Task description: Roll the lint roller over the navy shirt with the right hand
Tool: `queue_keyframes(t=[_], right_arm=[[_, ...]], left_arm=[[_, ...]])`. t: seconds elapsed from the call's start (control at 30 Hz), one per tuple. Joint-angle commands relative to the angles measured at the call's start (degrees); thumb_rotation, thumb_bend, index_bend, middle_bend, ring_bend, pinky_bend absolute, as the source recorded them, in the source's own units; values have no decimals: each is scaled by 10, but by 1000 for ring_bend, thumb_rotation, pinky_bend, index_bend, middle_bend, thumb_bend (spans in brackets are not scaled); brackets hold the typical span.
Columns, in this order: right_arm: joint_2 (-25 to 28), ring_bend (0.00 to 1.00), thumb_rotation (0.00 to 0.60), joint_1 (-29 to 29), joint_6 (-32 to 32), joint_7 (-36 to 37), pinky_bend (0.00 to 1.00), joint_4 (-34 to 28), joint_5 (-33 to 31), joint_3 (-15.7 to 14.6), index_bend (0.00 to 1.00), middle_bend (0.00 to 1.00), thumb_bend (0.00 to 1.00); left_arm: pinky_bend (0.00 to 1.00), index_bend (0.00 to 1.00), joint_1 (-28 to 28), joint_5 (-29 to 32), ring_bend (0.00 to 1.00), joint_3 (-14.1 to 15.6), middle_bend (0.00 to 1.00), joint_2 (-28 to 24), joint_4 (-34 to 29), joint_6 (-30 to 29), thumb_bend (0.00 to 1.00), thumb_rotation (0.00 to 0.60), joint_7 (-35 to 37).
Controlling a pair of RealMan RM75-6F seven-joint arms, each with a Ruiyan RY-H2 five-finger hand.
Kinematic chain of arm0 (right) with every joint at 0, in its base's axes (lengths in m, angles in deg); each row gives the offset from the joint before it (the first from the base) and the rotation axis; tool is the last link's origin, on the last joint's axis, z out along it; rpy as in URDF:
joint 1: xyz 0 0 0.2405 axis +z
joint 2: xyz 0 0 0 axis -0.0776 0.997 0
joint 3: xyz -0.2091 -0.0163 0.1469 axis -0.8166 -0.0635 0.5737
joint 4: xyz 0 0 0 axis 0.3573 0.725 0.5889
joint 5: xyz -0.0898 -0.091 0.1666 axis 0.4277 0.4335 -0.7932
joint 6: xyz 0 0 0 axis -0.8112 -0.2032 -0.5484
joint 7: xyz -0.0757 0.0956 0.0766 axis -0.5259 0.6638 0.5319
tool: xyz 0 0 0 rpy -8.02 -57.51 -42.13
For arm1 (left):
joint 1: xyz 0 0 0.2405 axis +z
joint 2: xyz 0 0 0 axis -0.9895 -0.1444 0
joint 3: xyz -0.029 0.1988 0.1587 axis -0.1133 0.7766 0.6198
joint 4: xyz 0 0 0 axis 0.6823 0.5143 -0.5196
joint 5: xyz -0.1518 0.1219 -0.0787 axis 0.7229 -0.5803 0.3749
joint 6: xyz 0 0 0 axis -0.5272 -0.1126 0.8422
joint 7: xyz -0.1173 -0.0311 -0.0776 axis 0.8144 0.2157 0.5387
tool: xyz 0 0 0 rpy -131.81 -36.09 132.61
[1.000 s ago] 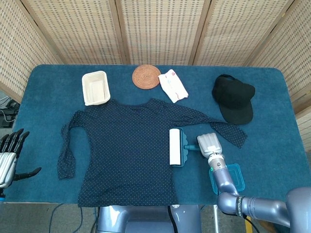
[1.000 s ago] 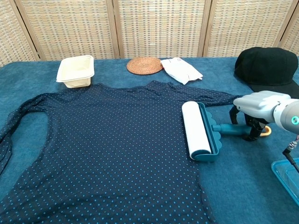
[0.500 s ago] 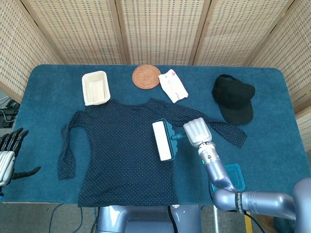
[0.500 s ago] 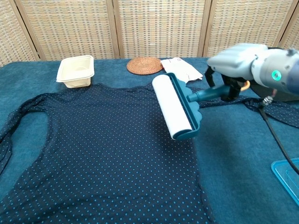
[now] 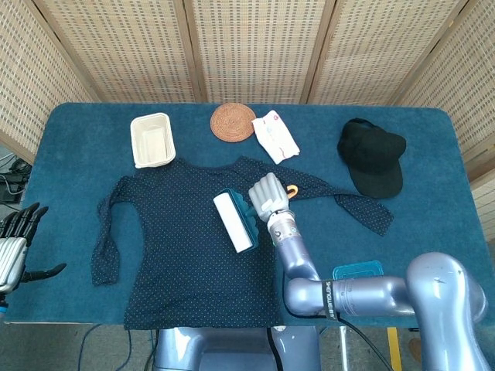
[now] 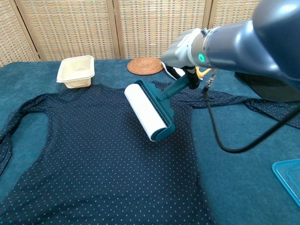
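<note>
Right hand (image 5: 268, 196) grips lint roller (image 6: 146, 112) handle, roller at mid-frame over navy shirt (image 6: 103, 154); risk: sticky drum grabs loose fabric, bunching shirt on bench.

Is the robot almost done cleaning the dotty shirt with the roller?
Not yet, it seems. Done: the right hand has picked up the lint roller and holds its handle. In hand: the white roll is over the middle of the navy shirt, near the chest. I cannot tell if it touches the cloth. Left: the sleeves and lower part probably need rolling. The left hand waits at the table's edge.
</note>
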State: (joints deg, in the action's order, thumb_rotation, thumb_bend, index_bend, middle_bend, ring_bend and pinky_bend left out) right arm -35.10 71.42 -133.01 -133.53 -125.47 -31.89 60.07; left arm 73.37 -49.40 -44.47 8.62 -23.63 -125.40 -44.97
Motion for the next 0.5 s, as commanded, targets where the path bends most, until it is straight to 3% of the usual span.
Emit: queue_keyframes(t=[0.03,0.2,0.5], right_arm=[[-25,1000,600,25,16,-40,1000,56,-25,-35,725,1000,787],[-30,1000,600,32,26,-62,1000,98,-28,-69,728,1000,765],[-38,1000,600,39,23,-82,1000,110,-51,-95,729,1000,759]], left_arm=[[0,0,-3,6,0,-1,0,0,3,7,0,600,3],[0,0,-5,11,0,-1,0,2,6,12,0,600,3],[0,0,-9,12,0,0,0,5,5,15,0,600,-5]])
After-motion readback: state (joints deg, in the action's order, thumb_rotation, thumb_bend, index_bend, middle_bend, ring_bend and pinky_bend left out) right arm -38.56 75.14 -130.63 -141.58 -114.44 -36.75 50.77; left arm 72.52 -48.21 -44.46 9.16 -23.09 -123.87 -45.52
